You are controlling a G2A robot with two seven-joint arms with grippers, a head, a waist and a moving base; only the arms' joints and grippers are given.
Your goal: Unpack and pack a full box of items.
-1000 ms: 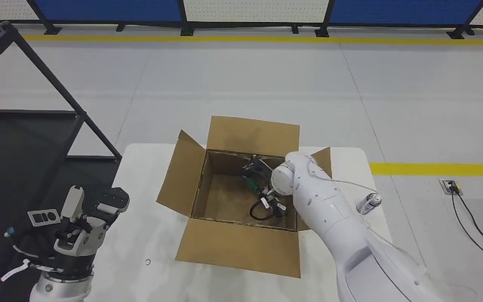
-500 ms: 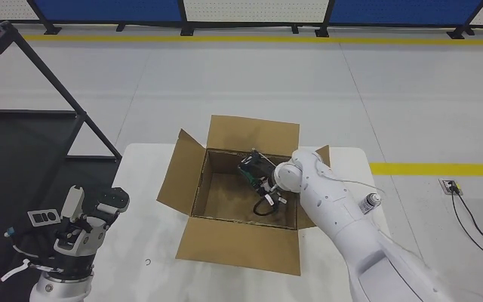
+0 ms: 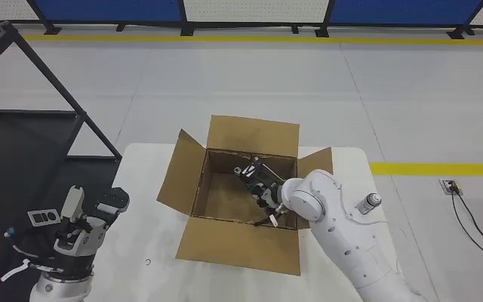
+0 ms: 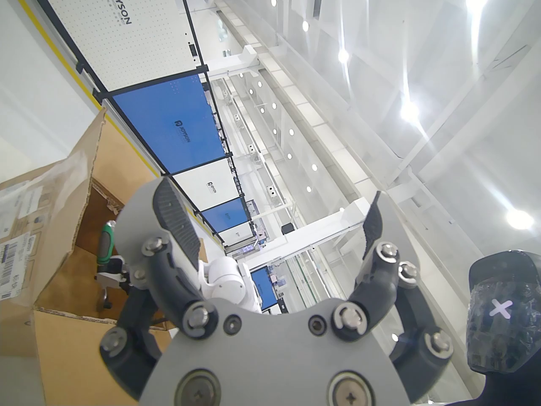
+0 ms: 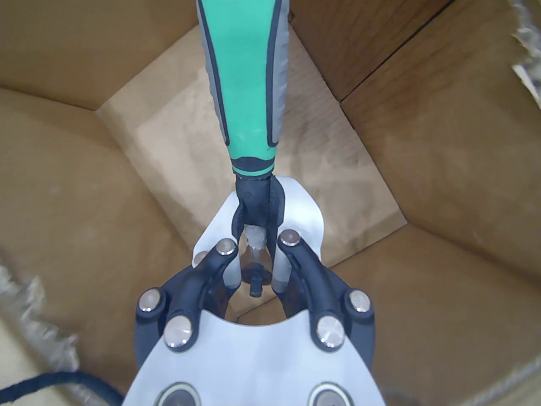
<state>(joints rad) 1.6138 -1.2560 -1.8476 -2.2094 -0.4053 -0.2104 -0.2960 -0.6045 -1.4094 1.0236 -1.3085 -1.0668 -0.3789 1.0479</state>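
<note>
An open cardboard box (image 3: pixel 195 198) stands mid-table with its flaps spread outward. Inside it, right of the middle and toward the front, my right gripper (image 3: pixel 264 193) is shut on the dark neck of a green-and-grey-handled tool (image 3: pixel 249 174). The right wrist view has the tool's handle (image 5: pixel 244 65) pointing away from the gripper (image 5: pixel 256 213) over the box's bare floor (image 5: pixel 190 137). My left gripper (image 4: pixel 270 209) is open and holds nothing, pointing up at the ceiling. It sits off the table's left edge (image 3: pixel 93 202). The left wrist view catches the green handle (image 4: pixel 106 240) inside the box (image 4: pixel 50 196).
A small can (image 3: pixel 367 202) stands on the white table (image 3: pixel 151 249) to the right of the box. A small ring-like mark (image 3: pixel 148 262) lies near the front left. A black metal frame (image 3: pixel 45 75) rises at the left.
The right arm's elbow has swung toward the table's front while its gripper kept hold of the green tool, which shifted slightly left. The left arm has not moved.
</note>
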